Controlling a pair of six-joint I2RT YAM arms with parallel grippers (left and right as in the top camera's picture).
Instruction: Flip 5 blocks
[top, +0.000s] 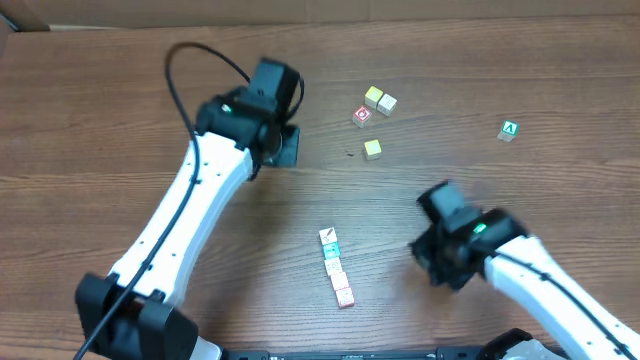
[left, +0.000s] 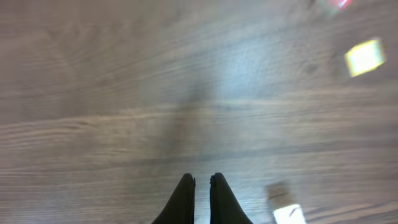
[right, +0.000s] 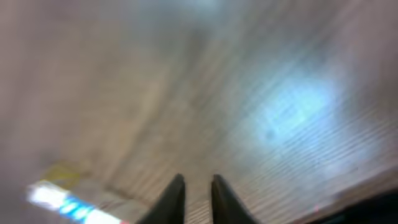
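Several small blocks (top: 335, 266) lie in a short line at the table's middle front, running from a pale printed one (top: 327, 236) past a teal one (top: 331, 250) to a pink-red one (top: 344, 296). My left gripper (top: 287, 147) hangs well behind and left of that line, shut and holding nothing (left: 202, 182); a pale block (left: 290, 214) shows at the bottom right edge of its view. To the right of the line, my right gripper (top: 428, 255) stands slightly open and holds nothing (right: 198, 182). The line is a blurred pale, blue and pink streak (right: 62, 202) at its view's lower left.
Far back sit a red-ring cube (top: 362, 116), two cream and yellow cubes (top: 380, 99) and a single yellow cube (top: 372, 148), which also shows in the left wrist view (left: 364, 57). A green lettered cube (top: 509, 130) lies at the far right.
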